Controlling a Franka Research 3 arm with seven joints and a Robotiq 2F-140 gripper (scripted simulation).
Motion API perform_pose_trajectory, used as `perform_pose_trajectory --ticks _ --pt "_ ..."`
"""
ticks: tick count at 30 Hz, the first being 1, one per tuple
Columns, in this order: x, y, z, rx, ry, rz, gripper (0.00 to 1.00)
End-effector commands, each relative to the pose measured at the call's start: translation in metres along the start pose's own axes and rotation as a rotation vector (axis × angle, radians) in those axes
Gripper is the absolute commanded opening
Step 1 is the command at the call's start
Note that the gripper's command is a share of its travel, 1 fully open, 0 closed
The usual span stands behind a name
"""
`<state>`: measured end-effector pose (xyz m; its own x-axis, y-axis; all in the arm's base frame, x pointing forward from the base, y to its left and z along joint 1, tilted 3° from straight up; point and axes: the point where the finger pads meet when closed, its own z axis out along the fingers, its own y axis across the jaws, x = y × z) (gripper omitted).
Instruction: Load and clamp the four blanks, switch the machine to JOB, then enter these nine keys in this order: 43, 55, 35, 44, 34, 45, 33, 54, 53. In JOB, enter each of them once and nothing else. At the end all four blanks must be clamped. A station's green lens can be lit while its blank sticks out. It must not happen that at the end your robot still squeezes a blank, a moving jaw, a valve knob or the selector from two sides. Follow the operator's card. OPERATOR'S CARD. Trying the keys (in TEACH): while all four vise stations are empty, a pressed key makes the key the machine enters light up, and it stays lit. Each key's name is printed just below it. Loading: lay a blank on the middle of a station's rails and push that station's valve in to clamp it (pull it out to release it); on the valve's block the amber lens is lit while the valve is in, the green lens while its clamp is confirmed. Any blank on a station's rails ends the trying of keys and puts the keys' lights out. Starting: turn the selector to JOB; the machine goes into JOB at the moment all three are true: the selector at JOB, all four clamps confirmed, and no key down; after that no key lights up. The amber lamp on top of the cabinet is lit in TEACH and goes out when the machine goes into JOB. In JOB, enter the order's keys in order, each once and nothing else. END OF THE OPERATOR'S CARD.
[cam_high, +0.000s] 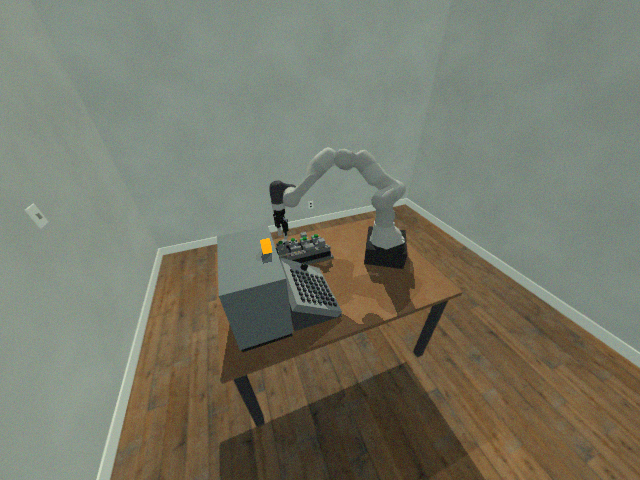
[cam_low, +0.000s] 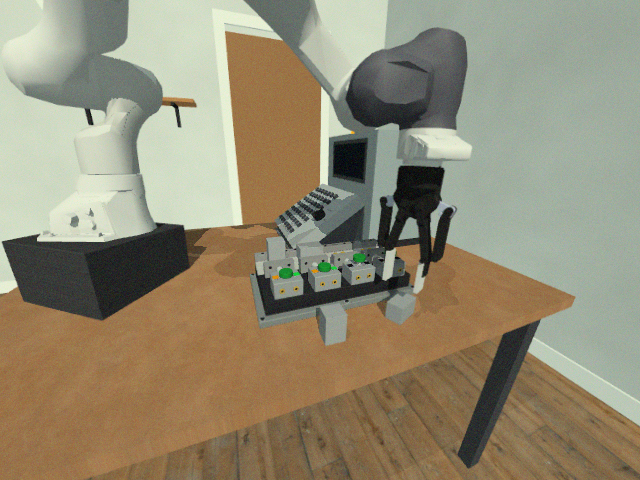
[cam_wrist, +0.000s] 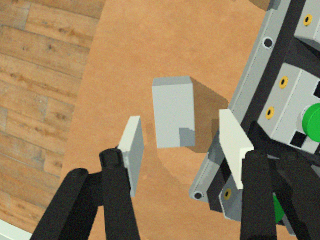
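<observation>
My gripper (cam_high: 283, 235) (cam_low: 404, 272) (cam_wrist: 181, 129) is open and empty, pointing down over the table's far right part. A grey blank (cam_low: 400, 308) (cam_wrist: 173, 112) lies on the table beside the vise base, just beyond and below my fingertips. Another blank (cam_low: 332, 325) stands on the table in front of the base. Two blanks (cam_low: 275, 248) (cam_low: 310, 251) are at the two left stations, where amber and green lenses are lit. The third station's valve block (cam_low: 358, 272) shows no lit lens; the fourth is partly behind a finger. The amber lamp (cam_high: 265, 245) is lit.
The vise base (cam_low: 289, 319) (cam_wrist: 257, 65) is close beside my right fingertip in the wrist view. The sloped key panel (cam_high: 313, 289) (cam_low: 338, 202), with its selector knob (cam_high: 304, 267) (cam_low: 318, 213), and the tall cabinet (cam_high: 248, 268) stand behind the stations in the exterior view. No key light shows.
</observation>
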<state>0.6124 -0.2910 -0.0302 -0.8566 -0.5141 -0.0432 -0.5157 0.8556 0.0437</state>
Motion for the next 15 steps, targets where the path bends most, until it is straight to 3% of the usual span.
perform_pose_trajectory --ticks 1,15 --pt "-0.003 -0.004 0.011 0.012 -0.008 0.015 0.4" --pt "-0.003 -0.004 0.029 0.012 -0.008 0.015 0.4"
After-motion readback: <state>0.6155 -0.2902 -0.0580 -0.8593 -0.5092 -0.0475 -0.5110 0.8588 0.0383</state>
